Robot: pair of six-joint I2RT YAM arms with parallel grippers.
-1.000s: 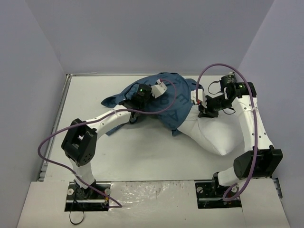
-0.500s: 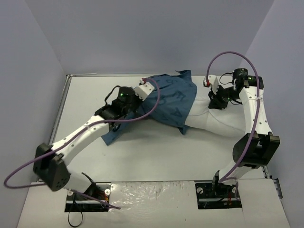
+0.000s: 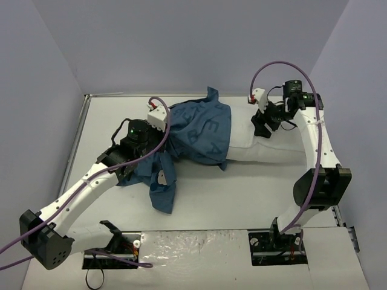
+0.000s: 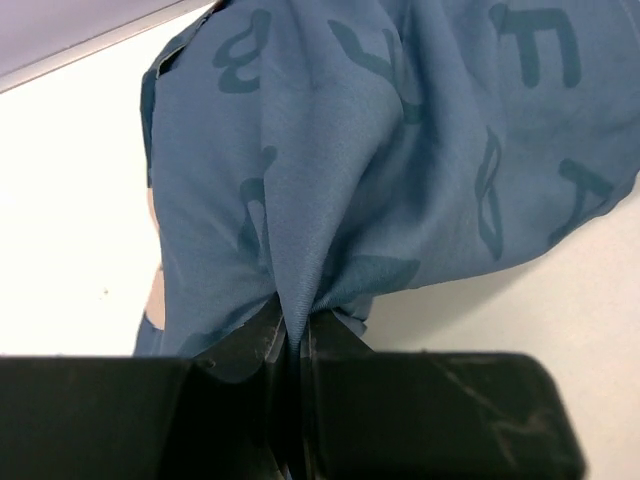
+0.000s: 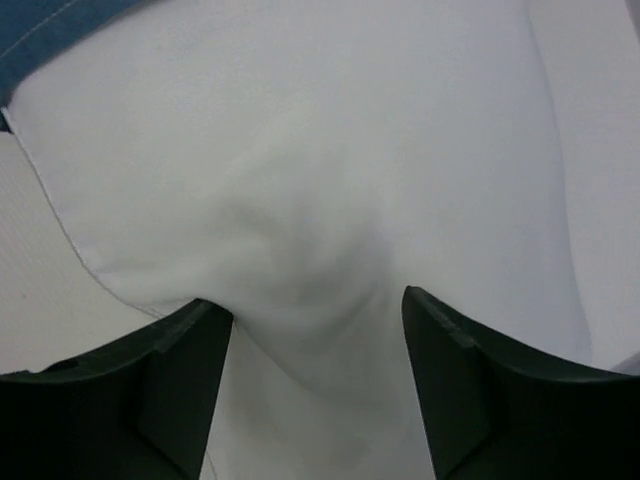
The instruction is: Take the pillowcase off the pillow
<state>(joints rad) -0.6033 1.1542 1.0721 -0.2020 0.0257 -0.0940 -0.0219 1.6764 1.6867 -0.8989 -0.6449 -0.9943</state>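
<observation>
The dark-blue lettered pillowcase [image 3: 202,130] still covers the left end of the white pillow [image 3: 272,148], and a loose tail of it hangs toward the table's front. My left gripper [image 3: 158,144] is shut on a bunched fold of the pillowcase [image 4: 400,150], pinched between the jaws of the left gripper [image 4: 290,335]. My right gripper [image 3: 261,127] hovers over the pillow's bare part near its back edge. In the right wrist view the right gripper [image 5: 315,320] stands open, its fingers either side of a dimple in the pillow [image 5: 300,150]. A strip of pillowcase [image 5: 50,20] shows at the top left.
The white table has a raised metal rim [image 3: 78,139] on the left and grey walls at the back and sides. Purple cables [image 3: 278,66] loop above both arms. Both arm bases [image 3: 278,241] sit at the near edge.
My left gripper pulled the pillowcase leftward, baring more of the pillow. My right gripper opened and let go of the pillow, which now lies flat across the back of the table.
</observation>
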